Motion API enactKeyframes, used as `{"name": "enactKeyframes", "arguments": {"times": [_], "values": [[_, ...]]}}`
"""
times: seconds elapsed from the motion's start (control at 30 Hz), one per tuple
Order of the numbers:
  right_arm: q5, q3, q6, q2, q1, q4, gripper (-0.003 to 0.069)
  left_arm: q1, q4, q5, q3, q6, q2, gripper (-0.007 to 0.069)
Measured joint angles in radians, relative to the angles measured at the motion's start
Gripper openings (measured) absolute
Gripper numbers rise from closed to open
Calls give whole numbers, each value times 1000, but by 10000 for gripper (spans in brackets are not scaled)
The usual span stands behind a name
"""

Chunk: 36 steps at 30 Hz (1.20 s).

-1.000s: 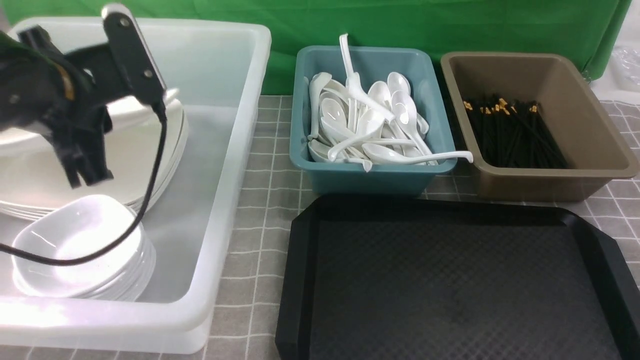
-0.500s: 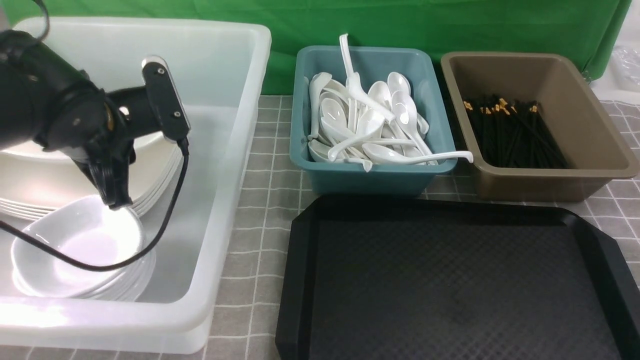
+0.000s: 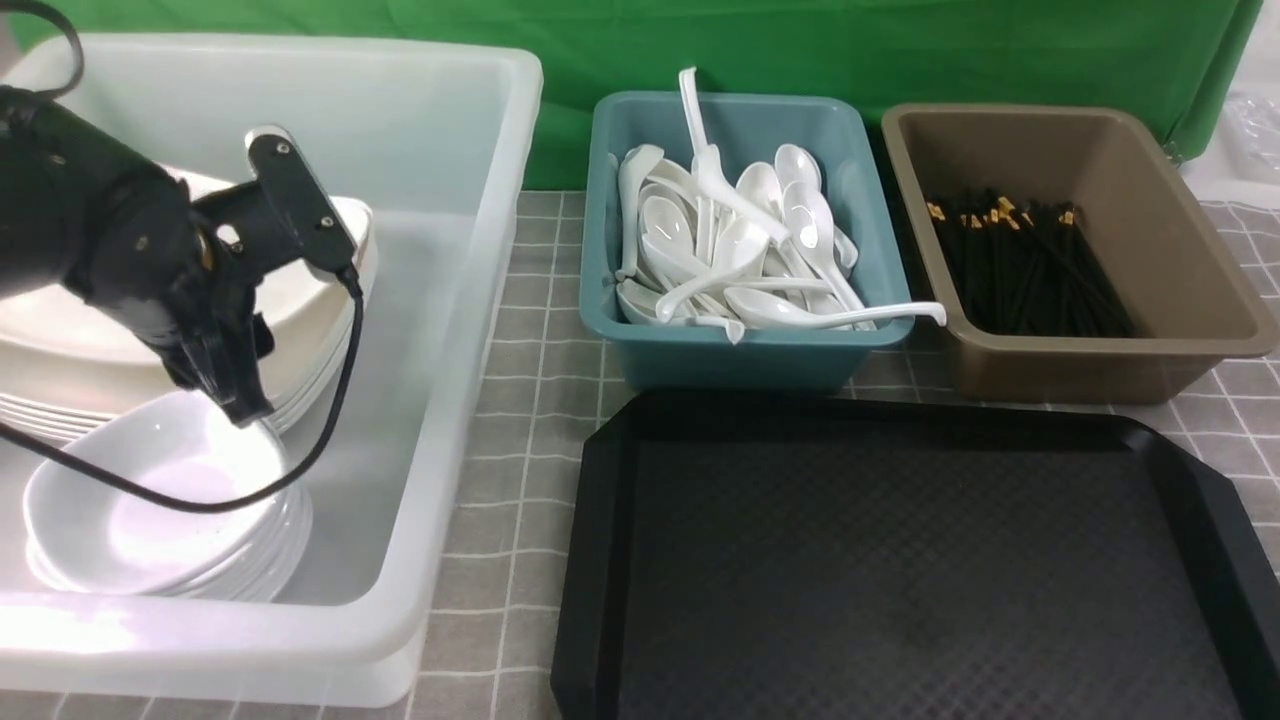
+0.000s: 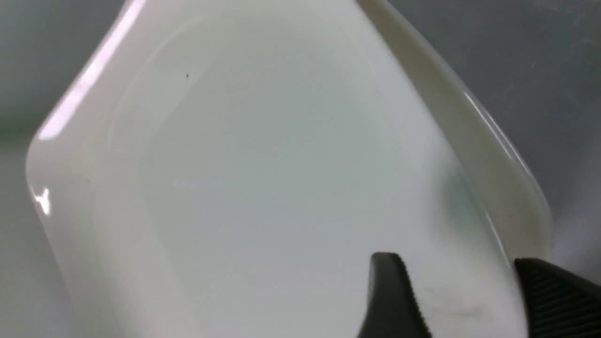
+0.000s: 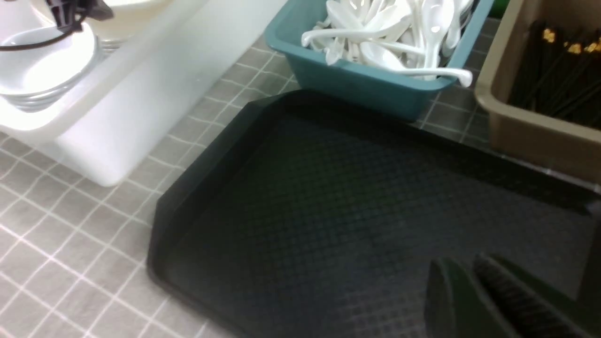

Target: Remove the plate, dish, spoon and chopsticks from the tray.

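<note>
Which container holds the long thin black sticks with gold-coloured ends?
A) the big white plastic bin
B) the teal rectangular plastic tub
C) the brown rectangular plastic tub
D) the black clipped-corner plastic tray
C: the long thin black sticks with gold-coloured ends lie inside the brown rectangular plastic tub, while the teal rectangular plastic tub holds white spoons.
</note>
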Motion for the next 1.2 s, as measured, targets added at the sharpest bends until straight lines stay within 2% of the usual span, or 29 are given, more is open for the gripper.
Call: {"name": "enactKeyframes", "arguments": {"times": [0.2, 0.3, 0.47, 0.57, 0.67, 0.77, 0.8, 0.87, 1.03, 1.2], "values": [[2, 0, 0, 0, 0, 27, 91, 0, -38, -3, 0, 2, 0, 479], [5, 0, -1, 0, 0, 34, 91, 0, -74, -10, 0, 2, -15, 495], [8, 0, -11, 0, 0, 50, 91, 0, -233, -61, 0, 2, -122, 493], [9, 0, -17, 0, 0, 52, 91, 0, -459, -81, 0, 2, -281, 446], [11, 0, -19, 0, 0, 53, 91, 0, -666, -79, 1, 20, -442, 316], [13, 0, -19, 0, 0, 53, 91, 0, -855, -84, 56, 104, -644, 101], [13, 0, -19, 0, 0, 53, 91, 0, -866, -87, 62, 116, -658, 83], [14, 0, -19, 0, 0, 53, 91, -11, -1006, -135, 177, 197, -843, 21], [15, 0, -19, 0, 0, 53, 91, -86, -1158, -256, 399, 316, -1115, 5], [15, 0, -19, 0, 0, 53, 34, -128, -1183, -313, 570, 341, -1305, 5]]}}
